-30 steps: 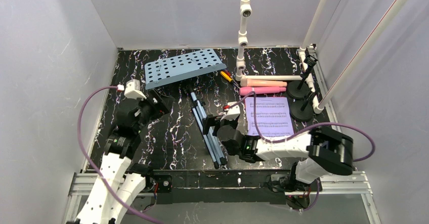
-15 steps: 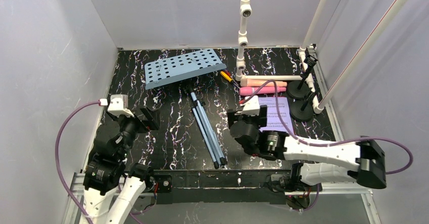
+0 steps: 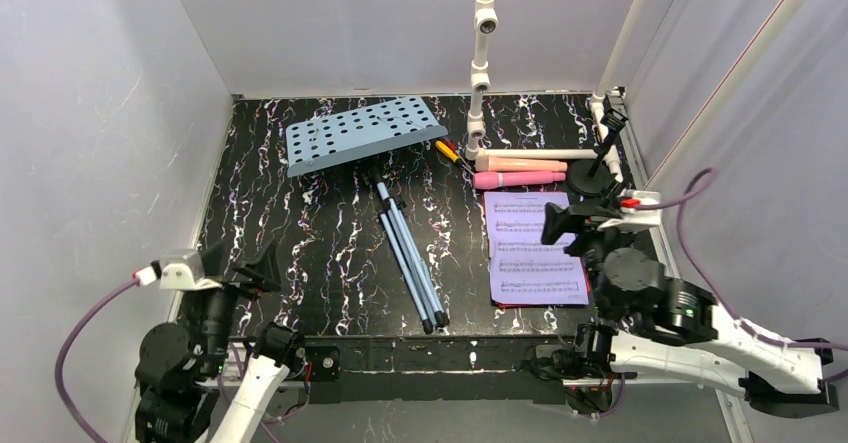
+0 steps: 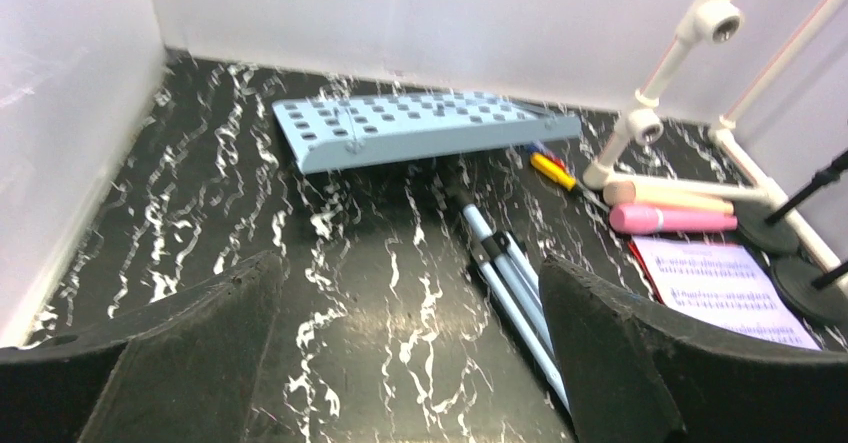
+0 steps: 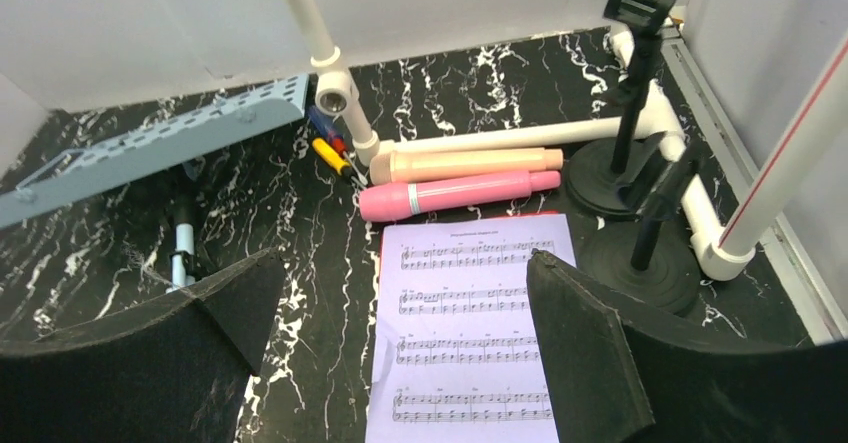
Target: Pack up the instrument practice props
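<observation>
The pale-blue perforated rack (image 3: 362, 133) lies tilted at the back left, with its folded tripod legs (image 3: 408, 253) flat on the black marbled table mid-floor. A lavender sheet-music page (image 3: 533, 248) lies on the right over a red page edge (image 5: 381, 253). Behind it are the pink microphone (image 3: 518, 178) and the beige microphone (image 3: 520, 164). Two black round-based holders (image 5: 610, 178) (image 5: 640, 263) stand at the far right. My left gripper (image 3: 240, 263) hangs open and empty at the near left. My right gripper (image 5: 405, 259) is open and empty above the page's right part.
A white PVC pipe frame (image 3: 480, 63) rises from the back middle and runs along the right edge behind the holders. A small yellow-handled tool (image 3: 447, 151) lies by the pipe foot. Grey walls close in on three sides. A metal rail (image 3: 430, 355) runs along the near edge.
Both arms have moved: the left from near the rack to the front left, the right from the tripod legs over to the page's right. The left jaws spread wider.
</observation>
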Available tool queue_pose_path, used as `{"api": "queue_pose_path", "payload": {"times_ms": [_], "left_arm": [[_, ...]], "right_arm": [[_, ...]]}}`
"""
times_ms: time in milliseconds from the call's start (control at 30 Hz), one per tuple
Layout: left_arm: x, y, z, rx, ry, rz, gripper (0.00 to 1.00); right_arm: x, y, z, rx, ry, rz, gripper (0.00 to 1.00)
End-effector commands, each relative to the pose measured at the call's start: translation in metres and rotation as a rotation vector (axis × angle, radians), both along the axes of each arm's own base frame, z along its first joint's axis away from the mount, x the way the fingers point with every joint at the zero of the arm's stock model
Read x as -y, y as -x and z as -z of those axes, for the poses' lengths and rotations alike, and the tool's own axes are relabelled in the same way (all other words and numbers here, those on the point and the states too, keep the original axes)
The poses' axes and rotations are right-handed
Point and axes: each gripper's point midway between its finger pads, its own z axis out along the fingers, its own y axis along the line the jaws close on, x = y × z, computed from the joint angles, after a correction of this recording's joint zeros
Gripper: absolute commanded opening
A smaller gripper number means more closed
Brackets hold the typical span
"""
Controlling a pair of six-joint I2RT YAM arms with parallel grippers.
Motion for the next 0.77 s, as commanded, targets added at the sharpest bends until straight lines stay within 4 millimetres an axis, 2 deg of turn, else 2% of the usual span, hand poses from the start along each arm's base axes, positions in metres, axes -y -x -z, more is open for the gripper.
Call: {"api": "queue_pose_path", "payload": {"times_ms": [0, 200, 267, 367, 567, 733], "left_arm": [[-0.019, 0.004, 0.000, 0.057, -0.021, -0.091, 0.98], [-0.016, -0.006, 0.024, 0.135, 0.029, -0.094, 0.98], [-0.015, -0.007, 0.025, 0.153, 0.027, -0.090, 0.98], [-0.020, -0.009, 0.025, 0.151, 0.023, -0.126, 0.98], [-0.017, -0.010, 0.028, 0.159, 0.020, -0.106, 0.98], [-0.016, -0.011, 0.027, 0.168, 0.017, -0.105, 0.98]], "right_arm": [[0.033, 0.008, -0.020, 0.022, -0.012, 0.009, 0.99], [0.062, 0.014, -0.018, 0.027, -0.004, 0.028, 0.99], [0.068, 0.015, -0.013, 0.030, -0.021, 0.051, 0.99], [0.068, 0.014, -0.007, 0.055, -0.038, 0.046, 0.99], [0.077, 0.017, -0.009, 0.084, -0.082, 0.035, 0.99], [0.077, 0.017, -0.008, 0.087, -0.088, 0.033, 0.99]]}}
